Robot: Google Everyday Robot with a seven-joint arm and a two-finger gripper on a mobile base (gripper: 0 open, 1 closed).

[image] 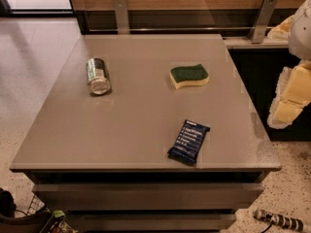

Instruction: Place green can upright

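On the left of the flat grey rectangular table (136, 125), towards its far side, the small cylindrical metal green can (97, 75) lay on its side. Its shiny silver end faced the near edge and its dark green patterned body pointed away. Nothing touched it.

Right of centre, at about the same depth, sat a wavy yellow sponge with a green scouring top (189, 75), well apart from the can. Nearer, straight in front of the sponge, lay a dark blue rectangular snack packet with white lettering (188, 141), close to the near edge.

At the far right of the view, beyond the table's right edge, hung the robot's pale cream and yellow gripper (290, 100). It held nothing, and it was fully spread.

The task appeared to be at its start, with the can not yet approached or grasped. The next move would likely call for carrying the gripper leftward across the table, clear of the sponge. It would then grip the can across its round body, tip it onto one silver end and let go.
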